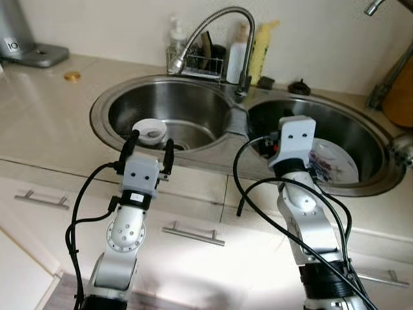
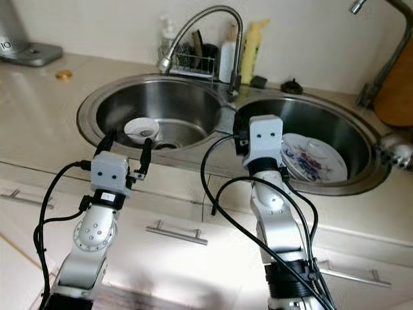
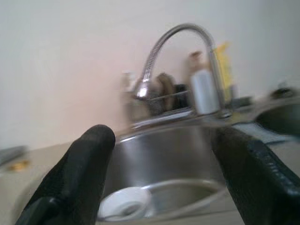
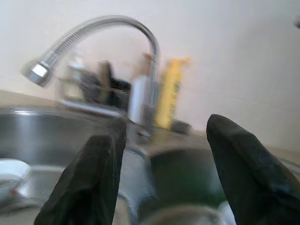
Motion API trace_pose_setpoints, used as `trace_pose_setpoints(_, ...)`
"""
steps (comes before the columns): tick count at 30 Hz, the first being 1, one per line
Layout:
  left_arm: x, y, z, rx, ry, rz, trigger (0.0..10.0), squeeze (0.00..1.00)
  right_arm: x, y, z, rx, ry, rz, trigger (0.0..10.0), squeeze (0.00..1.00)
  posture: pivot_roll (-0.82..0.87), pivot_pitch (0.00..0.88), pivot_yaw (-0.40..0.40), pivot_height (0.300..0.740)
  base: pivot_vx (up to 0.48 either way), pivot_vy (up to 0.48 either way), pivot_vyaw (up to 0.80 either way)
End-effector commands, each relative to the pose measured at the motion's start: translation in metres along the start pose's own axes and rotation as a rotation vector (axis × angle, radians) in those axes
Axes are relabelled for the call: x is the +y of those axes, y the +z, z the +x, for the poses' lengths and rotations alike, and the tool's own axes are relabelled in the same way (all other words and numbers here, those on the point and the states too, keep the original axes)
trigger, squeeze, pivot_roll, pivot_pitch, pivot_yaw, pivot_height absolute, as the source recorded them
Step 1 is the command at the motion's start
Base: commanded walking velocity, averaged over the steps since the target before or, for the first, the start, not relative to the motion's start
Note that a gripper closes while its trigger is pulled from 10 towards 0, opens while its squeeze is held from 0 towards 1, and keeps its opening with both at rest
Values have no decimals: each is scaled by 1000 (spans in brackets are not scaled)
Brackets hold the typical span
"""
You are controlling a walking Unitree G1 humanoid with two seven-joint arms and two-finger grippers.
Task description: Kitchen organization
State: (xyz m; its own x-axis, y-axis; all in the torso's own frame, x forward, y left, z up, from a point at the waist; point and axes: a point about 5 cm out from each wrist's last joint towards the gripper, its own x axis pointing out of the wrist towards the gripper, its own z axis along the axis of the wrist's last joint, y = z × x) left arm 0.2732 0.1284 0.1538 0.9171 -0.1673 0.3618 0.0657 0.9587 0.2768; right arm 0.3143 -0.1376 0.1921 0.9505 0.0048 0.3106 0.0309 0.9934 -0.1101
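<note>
A small white bowl (image 1: 150,132) lies in the left basin of the double sink (image 1: 103,103), near its front wall. A patterned white plate (image 1: 335,161) leans in the right basin. My left gripper (image 1: 150,150) is open and held well above counter height in front of the left basin, short of the bowl (image 3: 124,207). My right gripper (image 4: 159,183) is open too, raised over the front of the right basin; its fingertips are hidden behind the wrist block in the head views. Nothing sits between either pair of fingers.
A curved spring faucet (image 1: 213,32) arches over the sink divider. Behind it stand a wire caddy (image 1: 200,63), a white bottle (image 1: 237,58) and a yellow bottle (image 1: 260,51). A grey appliance (image 1: 26,39) stands at the back left. Drawers with bar handles (image 1: 193,234) run below the counter.
</note>
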Motion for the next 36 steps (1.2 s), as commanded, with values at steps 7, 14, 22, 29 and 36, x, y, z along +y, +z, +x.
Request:
trace_pose_setpoints(7, 6, 0, 1, 0, 1, 19, 10000, 0, 3, 6, -1, -23, 1, -15, 10000, 0, 119, 0, -58, 740, 0, 400, 0)
trace_pose_setpoints(14, 6, 0, 1, 2, -3, 19, 10000, 0, 0, 4, -2, -12, -16, -14, 10000, 0, 117, 0, -56, 740, 0, 392, 0)
trace_pose_setpoints(22, 5, 0, 1, 3, -4, 18, 10000, 0, -2, 3, -2, -2, -21, -19, 10000, 0, 117, 0, -58, 740, 0, 365, 0)
trace_pose_setpoints(29, 5, -1, 1, 6, -4, 17, 10000, 0, -2, 2, -2, 6, -24, -22, 10000, 0, 117, 0, -59, 740, 0, 363, -295)
trace_pose_setpoints(36, 5, -1, 1, 9, -6, 15, 10000, 0, -5, -1, -1, 24, -37, -27, 10000, 0, 115, 0, -58, 740, 0, 363, -800)
